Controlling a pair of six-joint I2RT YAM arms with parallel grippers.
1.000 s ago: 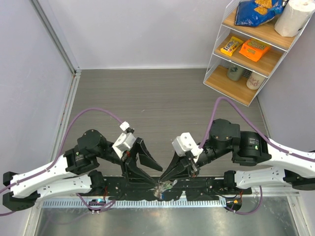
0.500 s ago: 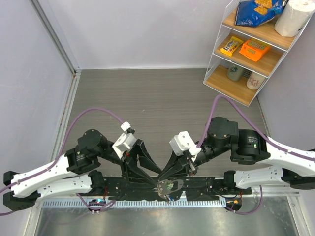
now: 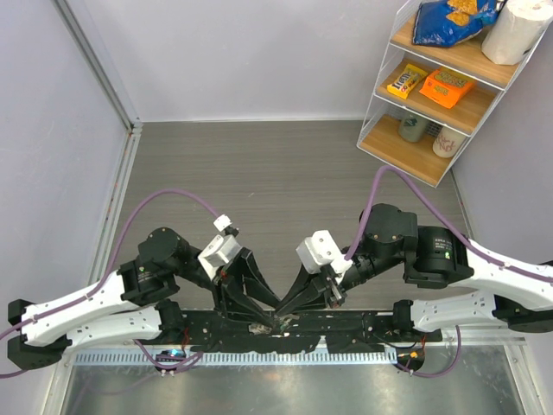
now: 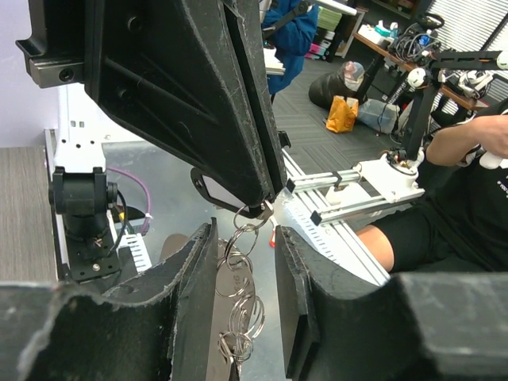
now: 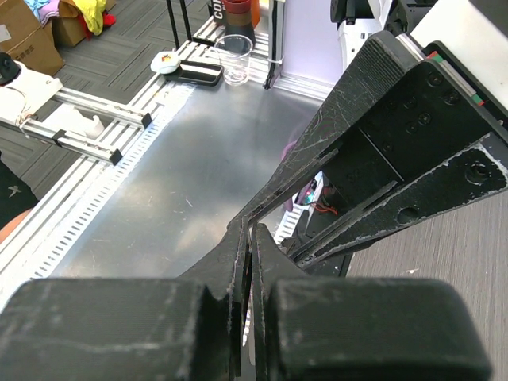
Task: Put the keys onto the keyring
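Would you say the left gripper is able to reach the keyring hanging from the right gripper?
Probably yes: the keyring hangs from the shut right gripper, right between the left gripper's open jaws, with nothing in between.

Pale lilac walls (image 3: 242, 52); grey wood-grain counter (image 3: 285, 173); wooden shelf unit (image 3: 393, 149) upper right, snacks (image 3: 445, 86), paper roll (image 3: 518, 30).

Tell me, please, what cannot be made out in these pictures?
Keys: no view shows one surely; in the top view, the spot where the jaws meet is too small.
Keyring: in the left wrist view, its chain of rings is cut off by the bottom edge.
Right wrist view: the shut right jaws hide whatever they pinch.
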